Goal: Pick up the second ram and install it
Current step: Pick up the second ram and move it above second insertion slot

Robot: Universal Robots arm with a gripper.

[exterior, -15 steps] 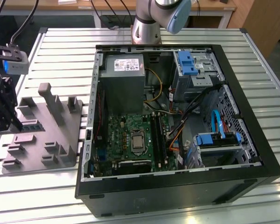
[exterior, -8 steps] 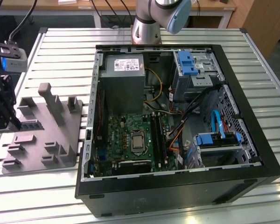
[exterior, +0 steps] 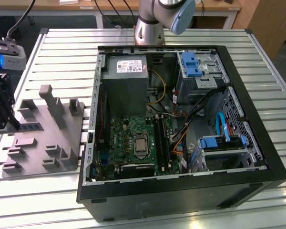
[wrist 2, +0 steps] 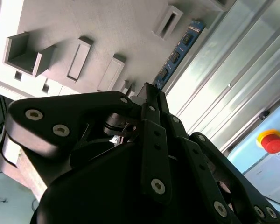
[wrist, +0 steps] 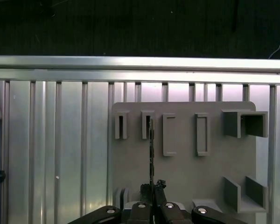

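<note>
grey plastic marks the fixture block (exterior: 66, 143) at the exterior view's left, beside the open computer case (exterior: 257, 183). your gripper (exterior: 12, 125) holds the second ram (exterior: 31, 126) by its end above that block. in the second wrist view the second ram (wrist 2: 177, 52) runs away from the gripper (wrist 2: 149, 89) along the block's edge. in the first wrist view the second ram (wrist: 150, 149) shows edge-on, and the jaws look pressed together on its near end. you're past the pick-up step, and i judge the lift called for a straight pull without twist.

Second ram (wrist: 151, 140) edge-on in tool (wrist: 152, 188)
</note>
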